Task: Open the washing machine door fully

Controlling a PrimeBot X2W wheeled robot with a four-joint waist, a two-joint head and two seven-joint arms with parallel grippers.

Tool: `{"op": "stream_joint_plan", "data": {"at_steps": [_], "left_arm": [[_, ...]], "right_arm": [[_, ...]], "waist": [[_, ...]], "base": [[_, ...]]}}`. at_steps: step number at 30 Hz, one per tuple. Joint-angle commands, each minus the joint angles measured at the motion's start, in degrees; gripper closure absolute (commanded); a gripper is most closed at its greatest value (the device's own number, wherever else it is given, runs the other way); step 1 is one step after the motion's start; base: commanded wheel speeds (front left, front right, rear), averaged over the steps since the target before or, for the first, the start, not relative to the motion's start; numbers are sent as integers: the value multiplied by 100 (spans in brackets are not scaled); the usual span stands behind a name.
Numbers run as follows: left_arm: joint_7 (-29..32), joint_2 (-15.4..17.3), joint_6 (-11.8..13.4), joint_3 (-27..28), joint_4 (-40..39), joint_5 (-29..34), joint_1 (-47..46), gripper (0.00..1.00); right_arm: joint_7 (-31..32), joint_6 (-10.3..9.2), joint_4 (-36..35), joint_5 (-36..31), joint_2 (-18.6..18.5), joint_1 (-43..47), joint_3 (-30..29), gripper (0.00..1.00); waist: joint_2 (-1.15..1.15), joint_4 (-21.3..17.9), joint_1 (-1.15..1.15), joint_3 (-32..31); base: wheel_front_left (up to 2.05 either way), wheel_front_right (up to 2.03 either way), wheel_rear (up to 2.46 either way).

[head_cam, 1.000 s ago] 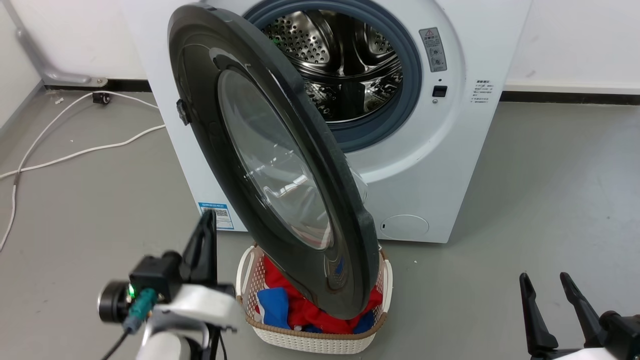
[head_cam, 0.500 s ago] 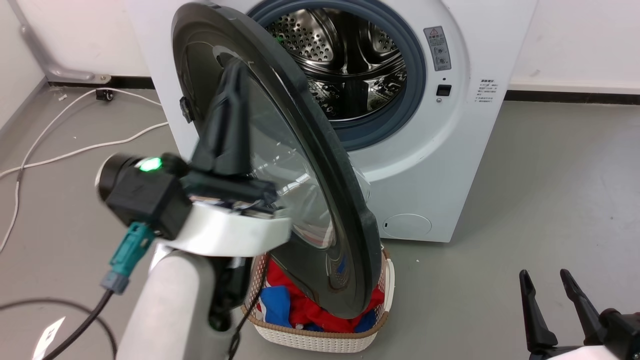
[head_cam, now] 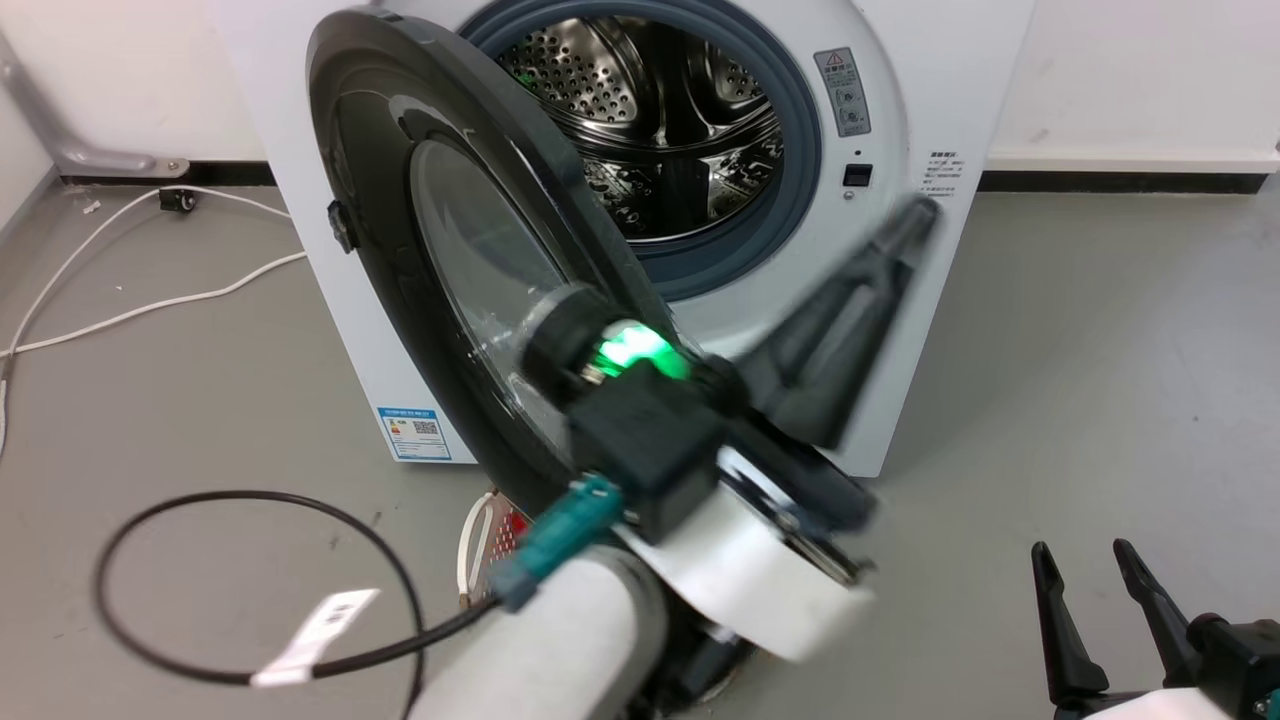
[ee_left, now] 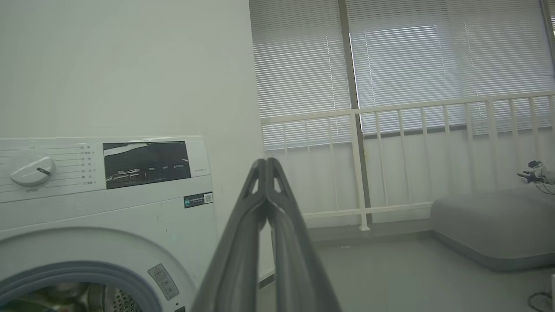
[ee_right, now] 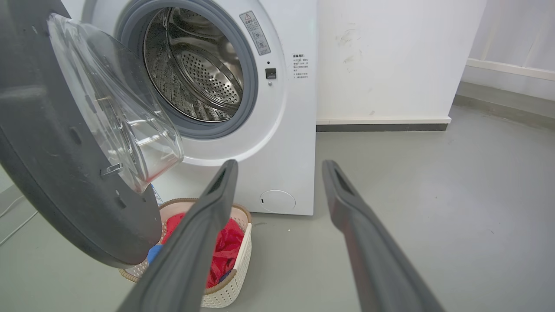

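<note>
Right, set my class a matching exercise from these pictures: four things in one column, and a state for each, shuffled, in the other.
Things
1. washing machine door
2. left gripper
3. right gripper
4. laundry basket

States
A. fingers apart
B. holds red clothes
C. standing partly open
D. fingers closed together

Pairs: 1-C, 2-D, 3-A, 4-B

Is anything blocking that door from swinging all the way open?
Left of the door nothing visible stands at its height, just floor and cables. The basket sits below its lower edge; I cannot tell whether they clear.
</note>
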Motion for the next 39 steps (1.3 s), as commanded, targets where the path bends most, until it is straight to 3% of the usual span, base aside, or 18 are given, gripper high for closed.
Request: {"op": "stream_joint_plan", "data": {"at_steps": [1, 11, 16, 29, 39], "left_arm": [[59, -2, 44, -197, 60, -154, -58, 100], [805, -4, 11, -1368, 906, -748, 409, 100], [945, 80, 73, -1596, 1279, -830, 751, 100], [697, 183, 518, -1167, 2224, -938, 789, 100], [530, 227, 640, -938, 2558, -1032, 743, 100]], "right_arm": [[22, 1, -16, 11, 8, -45, -8, 0], [71, 1, 71, 93, 8, -37, -52, 0], [68, 1, 130, 151, 8, -77, -60, 0], [-96, 1, 326, 224, 8, -291, -24, 0], [-152, 1, 475, 286, 8, -377, -50, 0]], "waist": [[0, -11, 0, 15], [0, -2, 0, 137], [0, 27, 0, 244], [0, 43, 0, 560], [0, 18, 0, 627]], "base": [[0, 0, 0], [0, 0, 0], [0, 0, 0], [0, 0, 0], [0, 0, 0]]}}
